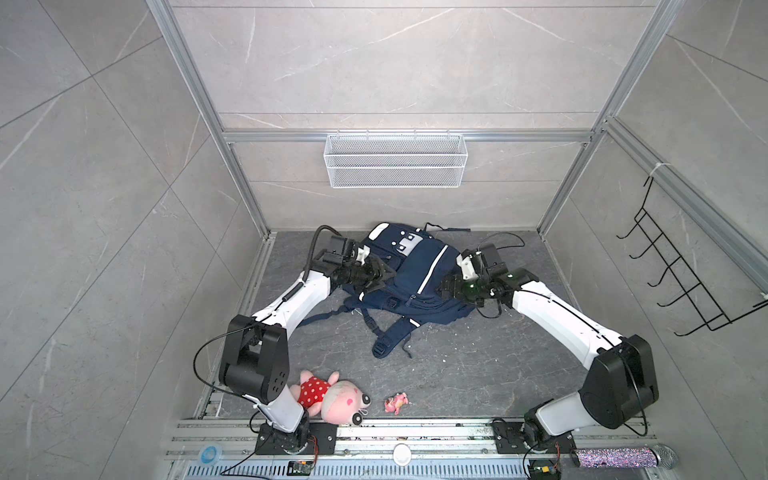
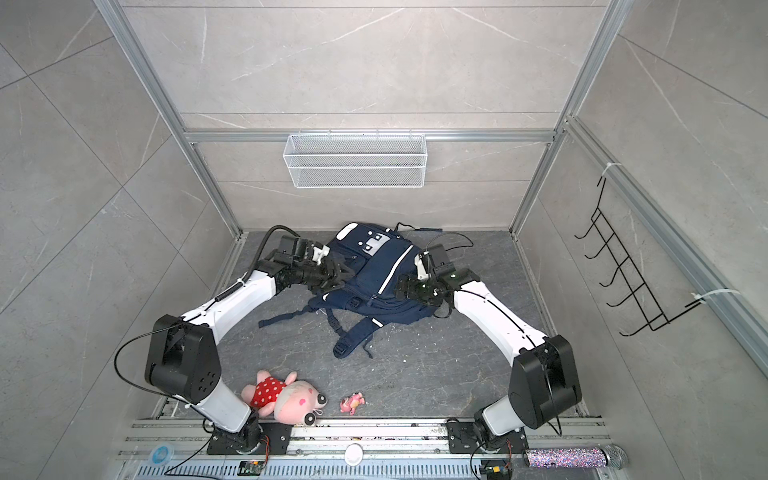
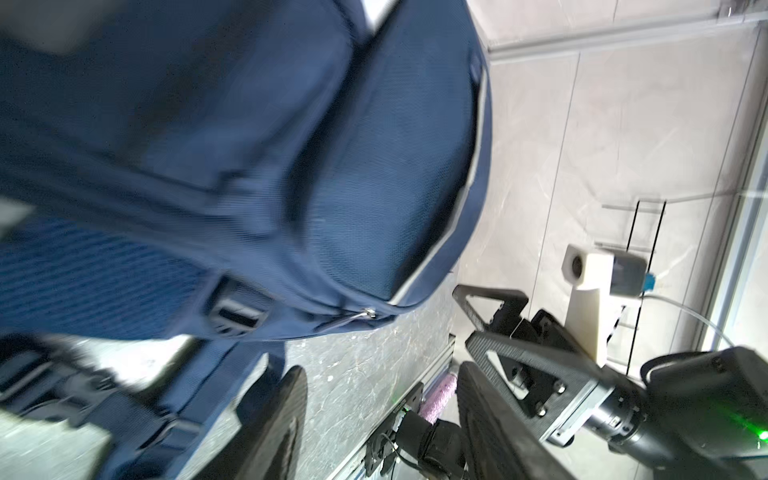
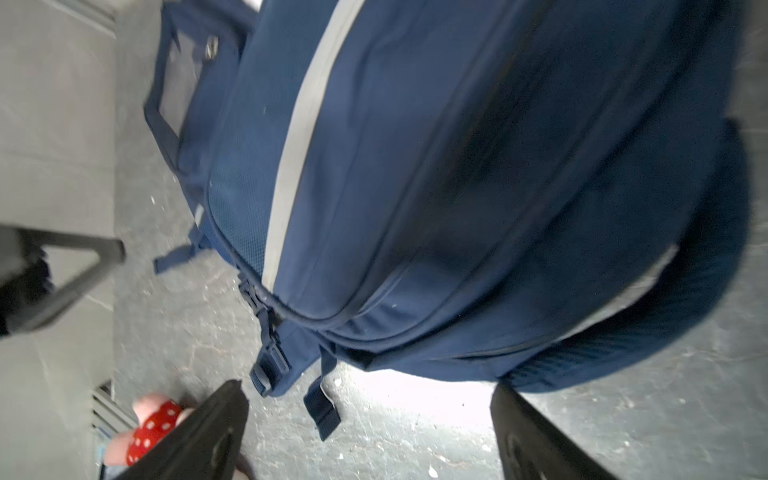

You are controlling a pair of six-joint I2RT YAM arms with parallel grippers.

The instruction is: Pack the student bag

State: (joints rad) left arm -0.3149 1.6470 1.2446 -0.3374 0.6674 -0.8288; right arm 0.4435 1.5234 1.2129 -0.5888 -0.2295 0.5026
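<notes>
The student bag (image 1: 415, 270) (image 2: 374, 274), navy with white stripes and a grey-white patch, lies on the dark floor near the back wall, with its shoulder straps (image 1: 390, 336) trailing toward the front. My left gripper (image 1: 384, 272) (image 2: 343, 272) is at the bag's left side. In the left wrist view this gripper (image 3: 380, 374) is open, with nothing held between its fingers and the bag (image 3: 291, 166) just beyond them. My right gripper (image 1: 442, 286) (image 2: 399, 286) is at the bag's right side. In the right wrist view it (image 4: 368, 390) is open wide and empty, close to the bag (image 4: 457, 166).
A pink plush toy in a red dotted dress (image 1: 328, 395) and a small pink toy (image 1: 395, 403) lie near the front rail. A white wire basket (image 1: 395, 160) hangs on the back wall, a black hook rack (image 1: 685, 266) on the right wall. A glittery microphone (image 1: 623, 457) lies at the front right.
</notes>
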